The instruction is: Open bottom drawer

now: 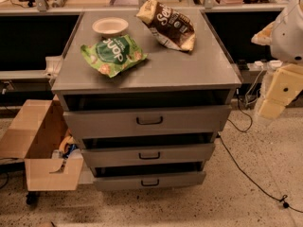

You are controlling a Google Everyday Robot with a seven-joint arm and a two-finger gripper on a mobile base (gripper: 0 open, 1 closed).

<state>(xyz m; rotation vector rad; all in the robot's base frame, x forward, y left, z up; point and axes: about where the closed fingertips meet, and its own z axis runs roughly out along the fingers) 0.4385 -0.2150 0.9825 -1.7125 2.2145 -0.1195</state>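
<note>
A grey cabinet stands in the middle of the camera view with three drawers. The bottom drawer [150, 180] is the lowest and narrowest front, with a small black loop handle [150, 182]; a dark gap shows above it. The middle drawer [149, 154] and the wide top drawer [147, 120] sit above it, each with a dark gap over it. My gripper [277, 96] hangs at the right edge, beside the cabinet's right side above top-drawer height, well away from the bottom handle and holding nothing.
On the cabinet top [189, 67] lie a green snack bag [113, 54], a brown chip bag [166, 24] and a white bowl [110, 26]. An open cardboard box [40, 143] stands on the floor at left. A black cable [251, 174] runs across the floor at right.
</note>
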